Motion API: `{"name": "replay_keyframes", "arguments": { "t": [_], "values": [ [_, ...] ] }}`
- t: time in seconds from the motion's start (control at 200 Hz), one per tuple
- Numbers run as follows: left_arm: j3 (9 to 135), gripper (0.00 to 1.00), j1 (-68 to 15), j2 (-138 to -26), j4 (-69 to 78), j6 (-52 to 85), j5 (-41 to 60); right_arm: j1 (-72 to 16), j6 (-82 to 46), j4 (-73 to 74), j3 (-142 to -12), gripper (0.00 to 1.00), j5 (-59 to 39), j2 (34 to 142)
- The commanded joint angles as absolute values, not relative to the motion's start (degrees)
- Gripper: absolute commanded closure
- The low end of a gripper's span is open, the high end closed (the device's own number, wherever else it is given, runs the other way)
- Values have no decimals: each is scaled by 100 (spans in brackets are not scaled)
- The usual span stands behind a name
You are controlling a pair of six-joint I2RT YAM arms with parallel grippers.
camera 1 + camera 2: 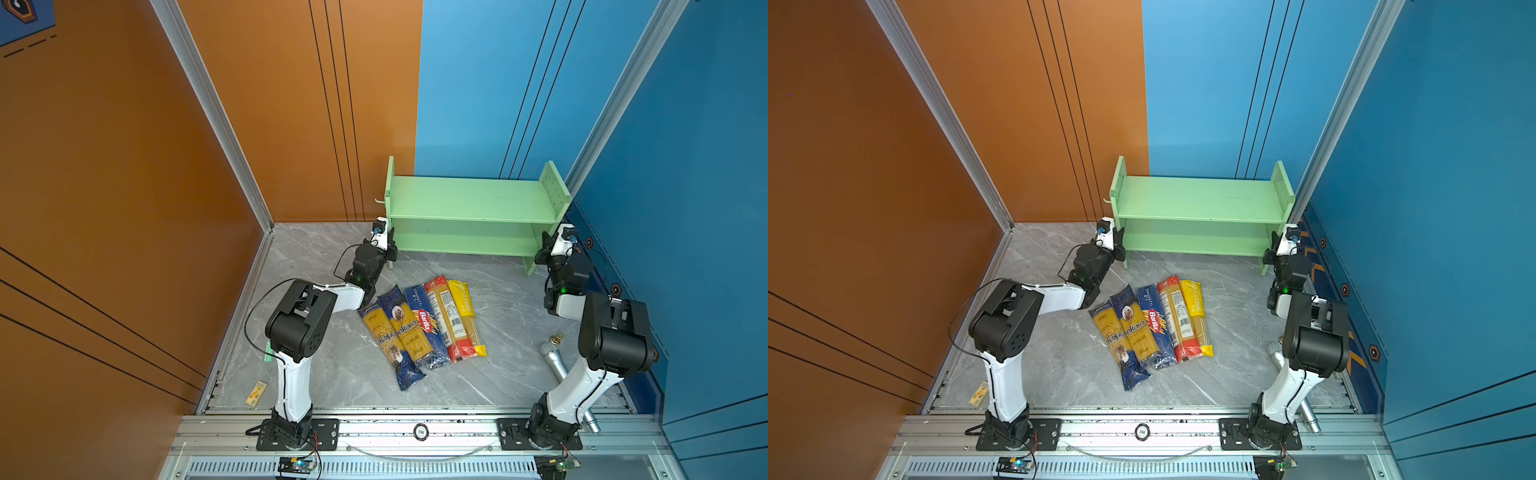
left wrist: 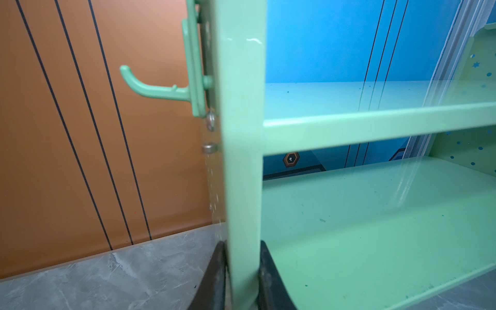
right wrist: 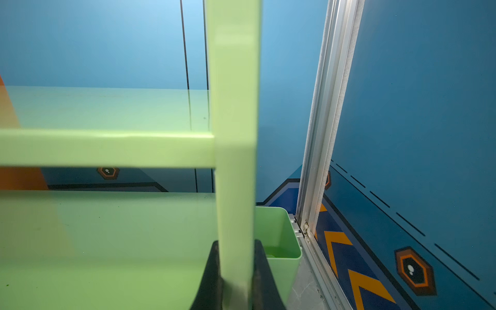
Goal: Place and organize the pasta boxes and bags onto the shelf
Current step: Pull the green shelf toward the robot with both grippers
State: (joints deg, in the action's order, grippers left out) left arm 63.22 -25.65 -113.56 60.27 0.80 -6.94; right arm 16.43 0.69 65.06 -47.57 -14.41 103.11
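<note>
**Both hands clamp the shelf; five packets lie on the counter**

The grey marbled counter [image 1: 316, 257] fills the floor of the booth, between orange and blue walls. At its far edge stands the light green shelf [image 1: 473, 199], two tiers between upright side panels; the right panel is perforated.

The left hand [image 1: 390, 251] is closed on the shelf's left front upright. The left wrist view shows one dark finger [image 2: 218, 279] on each side of that green post, pressed against it. The right hand [image 1: 542, 249] grips the right front upright in the same way, its fingers [image 3: 212, 279] tight on either face of the post.

All five pasta packets lie flat on the counter in front of the shelf, between the two arms, side by side and fanned a little. From left to right they are:
- a navy-and-yellow packet [image 1: 388, 347], reaching nearest the front rail
- a second navy-and-yellow packet [image 1: 405, 324], touching it
- the navy Barilla packet [image 1: 426, 328]
- the red-ended packet [image 1: 449, 322]
- the yellow-ended packet [image 1: 467, 316]

A silver microphone [image 1: 555, 361] lies near the right arm, partly hidden by it. A small green bin [image 3: 279, 236] sits just outside the shelf's right panel, and a green hook [image 2: 150, 88] juts from the left one. A yellow card [image 1: 256, 392] lies at the counter's near left edge. A small brass piece [image 1: 556, 338] sits just beyond the microphone's head.
</note>
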Motion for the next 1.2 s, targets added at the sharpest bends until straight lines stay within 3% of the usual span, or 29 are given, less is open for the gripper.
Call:
{"name": "replay_keyframes", "arguments": {
  "t": [0.0, 1.197],
  "values": [
    [6245, 100, -2681, -10952, 6205, -331, -182, 1311, 345, 6399, -4918, 100, -1846, 10072],
    [4803, 100, -2383, -9688, 6168, -568, -703, 167, 536, 6311, -4503, 100, -1405, 9497]
  ]
}}
